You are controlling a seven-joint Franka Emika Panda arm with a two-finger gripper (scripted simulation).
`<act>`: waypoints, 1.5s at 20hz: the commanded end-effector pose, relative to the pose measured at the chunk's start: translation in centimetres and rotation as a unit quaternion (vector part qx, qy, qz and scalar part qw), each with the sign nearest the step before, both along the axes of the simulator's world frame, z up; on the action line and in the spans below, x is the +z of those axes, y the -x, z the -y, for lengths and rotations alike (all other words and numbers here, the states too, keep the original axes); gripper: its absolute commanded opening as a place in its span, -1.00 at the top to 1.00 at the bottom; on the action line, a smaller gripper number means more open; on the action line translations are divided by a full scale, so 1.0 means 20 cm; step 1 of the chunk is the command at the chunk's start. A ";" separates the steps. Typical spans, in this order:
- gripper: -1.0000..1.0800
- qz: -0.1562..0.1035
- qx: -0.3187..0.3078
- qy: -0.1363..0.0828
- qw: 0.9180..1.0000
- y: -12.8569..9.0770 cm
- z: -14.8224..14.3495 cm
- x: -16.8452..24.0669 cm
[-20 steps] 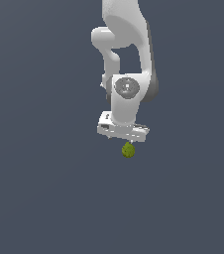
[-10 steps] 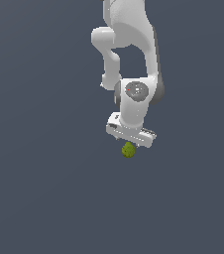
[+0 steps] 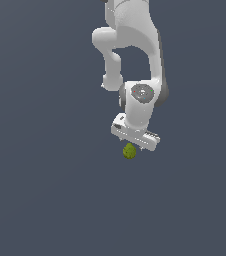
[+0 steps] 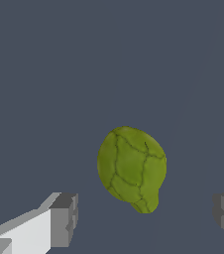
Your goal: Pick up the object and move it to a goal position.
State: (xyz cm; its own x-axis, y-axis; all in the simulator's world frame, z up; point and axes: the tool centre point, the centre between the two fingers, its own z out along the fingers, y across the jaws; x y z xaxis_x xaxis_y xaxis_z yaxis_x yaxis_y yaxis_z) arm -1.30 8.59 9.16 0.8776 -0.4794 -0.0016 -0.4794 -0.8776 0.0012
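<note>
While your white Panda arm (image 3: 135,55) reaches down from the top edge of the exterior view, its gripper (image 3: 133,143) sits just right of the frame's centre, directly above the object (image 3: 129,151). That object, a small olive-green lump with a bumpy, cracked skin, shows as a speck at the lower edge of the white hand, a little below mid-frame, against the plain slate-grey ground (image 3: 45,190). Turn to the wrist view and you see the lump (image 4: 132,169) large in the middle of the frame, roundish and narrowing to a blunt point at its lower end. You can see the two grey fingertips (image 4: 64,219) standing wide apart, one at the lower left and the other cut off by the lower right edge. Clear grey gaps separate the lump from each fingertip, so your hand is spread open and grips nothing. Whether the fingertips have reached the lump's level cannot be told from either view.
</note>
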 end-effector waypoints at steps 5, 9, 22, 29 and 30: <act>-0.92 0.001 -0.003 0.000 1.000 0.00 0.00 -0.01; -0.92 0.001 -0.003 0.000 1.000 0.00 -0.01 -0.07; 1.00 0.001 -0.005 0.000 1.000 0.00 -0.01 -0.25; 1.00 0.001 -0.005 0.000 1.000 0.00 -0.01 -0.25; 1.00 0.001 -0.005 0.000 1.000 0.00 -0.01 -0.25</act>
